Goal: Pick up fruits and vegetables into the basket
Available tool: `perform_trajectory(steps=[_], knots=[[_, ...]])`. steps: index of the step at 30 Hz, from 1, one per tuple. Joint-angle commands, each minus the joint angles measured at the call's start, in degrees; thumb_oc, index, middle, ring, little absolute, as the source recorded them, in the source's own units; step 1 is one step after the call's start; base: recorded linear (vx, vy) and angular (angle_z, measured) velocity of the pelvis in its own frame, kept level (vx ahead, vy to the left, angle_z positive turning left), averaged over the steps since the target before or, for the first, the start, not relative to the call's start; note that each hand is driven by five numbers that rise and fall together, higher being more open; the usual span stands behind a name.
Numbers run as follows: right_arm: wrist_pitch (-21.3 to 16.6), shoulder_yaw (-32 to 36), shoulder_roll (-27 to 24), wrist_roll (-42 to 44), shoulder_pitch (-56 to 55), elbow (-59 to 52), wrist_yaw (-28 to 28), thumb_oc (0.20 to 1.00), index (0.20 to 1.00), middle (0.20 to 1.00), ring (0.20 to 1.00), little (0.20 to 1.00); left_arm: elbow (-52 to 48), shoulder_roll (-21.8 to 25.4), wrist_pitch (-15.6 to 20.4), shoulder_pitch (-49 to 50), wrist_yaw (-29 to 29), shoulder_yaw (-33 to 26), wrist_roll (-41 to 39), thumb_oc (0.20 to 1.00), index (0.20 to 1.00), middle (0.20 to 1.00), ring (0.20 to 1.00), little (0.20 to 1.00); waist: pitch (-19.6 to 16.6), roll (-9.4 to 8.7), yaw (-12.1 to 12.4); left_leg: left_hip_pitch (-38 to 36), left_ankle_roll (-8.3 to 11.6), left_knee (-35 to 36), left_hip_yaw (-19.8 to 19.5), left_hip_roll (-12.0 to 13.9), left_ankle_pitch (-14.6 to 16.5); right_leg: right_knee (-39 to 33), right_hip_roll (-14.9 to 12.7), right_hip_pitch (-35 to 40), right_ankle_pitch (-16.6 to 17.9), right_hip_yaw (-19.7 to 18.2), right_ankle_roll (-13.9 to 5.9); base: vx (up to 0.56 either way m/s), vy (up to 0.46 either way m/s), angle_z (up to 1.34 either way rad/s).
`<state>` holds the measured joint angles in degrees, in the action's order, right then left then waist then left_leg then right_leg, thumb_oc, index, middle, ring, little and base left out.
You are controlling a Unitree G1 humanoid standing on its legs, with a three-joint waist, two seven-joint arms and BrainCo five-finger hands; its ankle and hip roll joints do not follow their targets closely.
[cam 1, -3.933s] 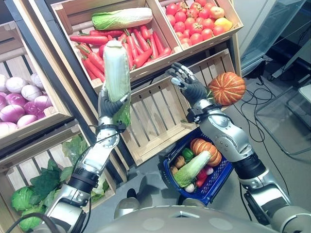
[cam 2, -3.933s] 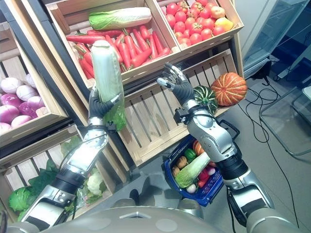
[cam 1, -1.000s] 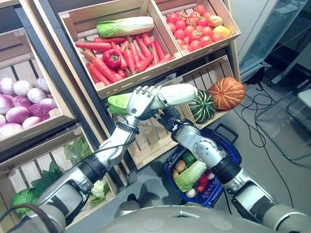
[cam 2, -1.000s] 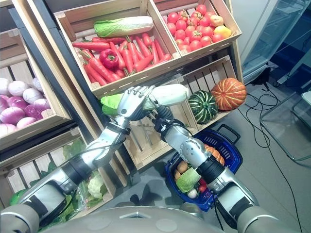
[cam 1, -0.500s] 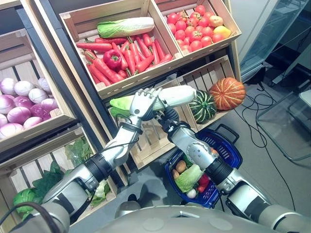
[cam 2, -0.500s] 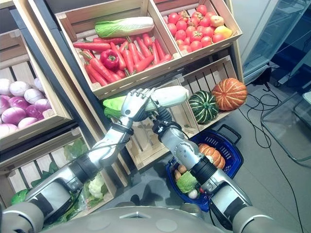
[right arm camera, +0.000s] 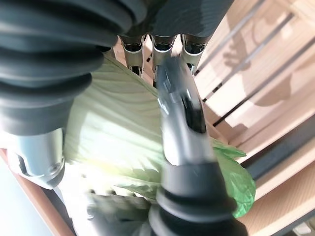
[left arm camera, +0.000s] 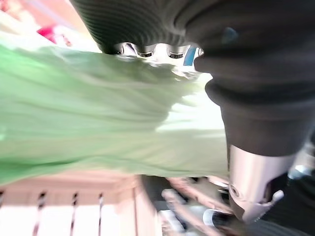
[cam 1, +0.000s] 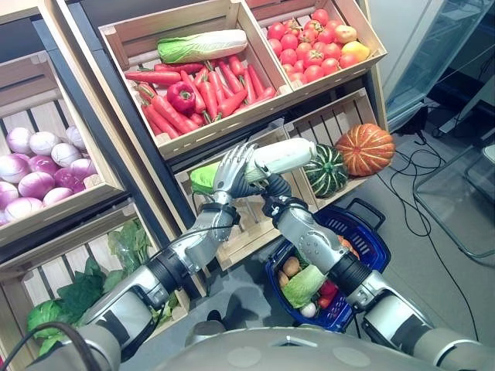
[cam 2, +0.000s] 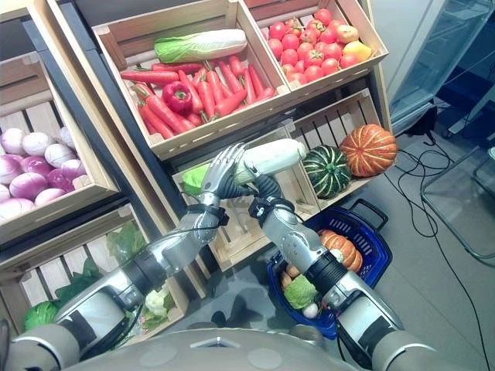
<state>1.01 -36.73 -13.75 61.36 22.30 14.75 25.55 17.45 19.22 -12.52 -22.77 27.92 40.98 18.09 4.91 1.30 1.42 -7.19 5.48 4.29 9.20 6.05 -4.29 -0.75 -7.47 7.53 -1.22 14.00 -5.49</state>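
Writing: no words or labels can be read on anything here.
Cabbage: a long cabbage (cam 1: 267, 161), white at one end and green at the other, is held up in the air, lying sideways in front of an empty wooden crate (cam 1: 255, 212). It is above and to the left of the basket.
Left hand: the left hand (cam 1: 232, 164) sits over the green leafy end, with its fingers (cam 1: 239, 154) stretched out over the top of the cabbage.
Right hand: the right hand (cam 2: 264, 188) is under the middle of the cabbage. In its wrist view its fingers and thumb wrap round the pale leaves.
Basket: the blue basket (cam 1: 363, 239) stands on the floor below the right arm. It already holds an orange pumpkin (cam 2: 338, 249), another cabbage (cam 1: 304, 284) and some small vegetables.
Shelf: the top crates hold long red chili peppers, a red pepper (cam 1: 181, 96), one more long cabbage (cam 1: 203, 45) and tomatoes (cam 1: 309, 48).
Lower crate: a striped green pumpkin (cam 1: 326, 171) sits next to a big orange pumpkin (cam 1: 364, 148).
Left side: purple onions (cam 1: 35, 174) are in a crate, with leafy greens (cam 1: 73, 290) below them.
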Motion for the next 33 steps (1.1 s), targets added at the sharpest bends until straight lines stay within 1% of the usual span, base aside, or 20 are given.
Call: perform_trajectory(steps=[1,3,6,8,10,15,19,22,23,26,27,28,30,31,33], knots=[[-6.97,6.99,7.70,-2.82,11.64,-11.71,-10.68,0.200,0.200,0.200,0.200,0.200,8.00,0.06,0.90,3.72,-1.49,1.87,-9.03,1.000,1.000,1.000,1.000,1.000,2.33,-3.31,-0.37,-1.21,-2.05,-6.30,2.92,-0.18,9.20,2.20,-3.81,-0.67,-0.03,-0.27,-3.10,0.00,0.000,0.00],[-6.46,7.39,6.87,-4.73,11.27,-12.61,-11.73,0.200,0.200,0.200,0.200,0.200,8.40,0.00,0.71,5.16,-1.54,0.19,-10.46,1.000,1.000,1.000,1.000,1.000,2.51,-3.25,-0.08,-1.15,-2.12,-6.48,2.66,-0.24,9.25,2.22,-3.74,-0.55,-0.10,-0.16,-2.93,0.00,0.001,0.02],[-5.78,8.18,5.67,-8.41,10.92,-13.79,-12.00,0.200,0.200,0.200,0.200,0.200,7.29,1.10,-0.02,6.71,-2.10,-2.39,-13.10,1.000,1.000,1.000,1.000,1.000,2.66,-3.03,0.38,-1.03,-2.09,-6.70,2.23,-0.36,9.27,2.33,-3.75,-0.45,-0.20,0.07,-2.74,0.00,0.006,0.02],[-5.35,8.74,4.69,-10.30,10.72,-14.51,-11.90,0.200,0.200,0.200,0.200,0.200,7.16,1.83,0.35,7.88,-2.11,-3.91,-13.72,1.000,1.000,1.000,1.000,1.000,2.70,-2.87,0.56,-1.01,-2.10,-6.75,2.06,-0.41,9.27,2.41,-3.74,-0.41,-0.28,0.15,-2.66,0.00,0.000,0.00],[-4.70,9.52,3.62,-11.02,10.66,-15.67,-11.75,0.200,0.200,0.200,0.200,0.200,6.78,2.56,0.36,8.90,-2.21,-5.45,-13.50,1.000,1.000,1.000,1.000,1.000,2.79,-2.81,0.77,-0.99,-2.13,-6.83,1.96,-0.43,9.31,2.49,-3.73,-0.40,-0.33,0.21,-2.59,0.00,0.000,0.00],[-4.88,10.65,1.72,-13.46,9.82,-16.95,-11.98,0.200,0.200,0.200,0.200,0.200,7.04,3.70,1.54,10.78,-1.37,-7.98,-13.28,1.000,1.000,1.000,1.000,1.000,3.12,-2.78,1.02,-0.85,-2.17,-7.23,1.93,-0.36,9.37,3.00,-3.73,-0.59,-0.48,0.31,-2.40,0.00,0.000,0.00],[-4.78,12.78,-0.77,-19.27,8.02,-18.41,-10.28,0.200,0.200,0.200,0.200,0.200,6.71,5.06,5.56,12.86,-3.22,-10.16,-11.67,1.000,1.000,1.000,1.000,1.000,3.58,-2.79,1.10,-0.47,-2.23,-7.65,2.09,-0.15,9.48,3.70,-3.75,-1.10,-0.73,0.35,-2.25,0.00,-0.009,0.00],[-5.67,15.54,-4.11,-23.46,5.93,-19.48,-8.77,0.200,0.200,0.200,0.200,0.200,5.63,6.80,9.36,14.99,-7.72,-11.56,-11.61,1.000,1.000,1.000,1.000,1.000,4.72,-2.73,0.75,0.60,-2.29,-8.74,2.34,0.16,9.61,5.42,-3.91,-2.68,-1.11,0.08,-2.19,-0.06,-0.052,0.01],[-6.70,17.20,-6.06,-24.56,4.98,-19.57,-8.19,0.200,0.200,0.200,0.200,0.200,4.63,7.90,11.47,15.83,-10.14,-11.95,-12.45,1.000,1.000,1.000,1.000,1.000,6.06,-2.40,0.46,1.69,-2.37,-9.66,2.33,0.37,9.71,6.79,-4.03,-4.10,-1.44,0.03,-2.03,-0.16,-0.046,0.01],[-9.68,20.84,-9.52,-27.86,2.85,-19.38,-7.19,0.200,0.200,0.200,0.200,0.200,2.85,9.82,15.20,17.42,-15.22,-12.90,-17.40,1.000,1.000,1.000,1.000,1.000,9.22,-1.41,-0.44,4.40,-2.53,-11.73,2.07,0.76,9.86,10.04,-4.23,-7.65,-2.31,-0.37,-1.60,-0.19,-0.041,-0.01],[-10.11,21.47,-10.06,-28.98,2.66,-19.35,-6.62,0.200,0.200,0.200,0.200,0.200,2.49,10.07,15.68,17.61,-15.81,-13.00,-18.18,1.000,1.000,1.000,1.000,1.000,9.79,-1.22,-0.61,5.09,-2.56,-12.23,2.00,0.84,9.95,10.81,-4.25,-8.48,-2.58,-0.52,-1.51,-0.21,-0.039,0.01],[-10.73,22.87,-11.22,-30.73,2.43,-19.29,-6.09,0.200,0.200,0.200,0.200,0.200,1.85,10.57,16.87,17.83,-17.13,-13.15,-20.05,1.000,1.000,1.000,1.000,1.000,11.28,-0.84,-1.15,6.06,-2.58,-12.63,1.92,0.91,9.85,11.87,-4.21,-9.84,-2.86,-0.81,-1.33,-0.20,-0.031,-0.03],[-11.75,25.34,-13.61,-33.75,1.82,-19.40,-4.75,0.200,0.200,0.200,0.200,0.200,0.28,11.26,18.13,18.40,-19.26,-13.45,-22.11,1.000,1.000,1.000,1.000,1.000,13.66,-0.32,-1.88,7.75,-2.56,-13.45,1.94,0.96,9.71,13.58,-4.22,-12.02,-3.31,-1.20,-1.01,-0.23,-0.043,-0.07],[-12.64,27.45,-15.49,-35.95,0.91,-19.39,-3.65,0.200,0.200,0.200,0.200,0.200,-1.01,11.66,19.37,19.12,-20.92,-13.84,-23.33,1.000,1.000,1.000,1.000,1.000,15.51,0.00,-2.54,9.16,-2.48,-14.26,2.01,1.00,9.52,14.92,-4.13,-13.68,-3.57,-1.69,-0.72,-0.18,-0.048,-0.07],[-13.02,29.24,-17.03,-37.39,0.09,-19.32,-1.99,0.200,0.200,0.200,0.200,0.200,-2.30,11.99,20.21,19.71,-22.44,-14.06,-24.38,1.000,1.000,1.000,1.000,1.000,16.90,0.30,-3.04,10.28,-2.38,-14.89,2.07,1.08,9.38,16.04,-3.98,-14.92,-3.94,-1.88,-0.42,-0.13,-0.059,-0.04]])
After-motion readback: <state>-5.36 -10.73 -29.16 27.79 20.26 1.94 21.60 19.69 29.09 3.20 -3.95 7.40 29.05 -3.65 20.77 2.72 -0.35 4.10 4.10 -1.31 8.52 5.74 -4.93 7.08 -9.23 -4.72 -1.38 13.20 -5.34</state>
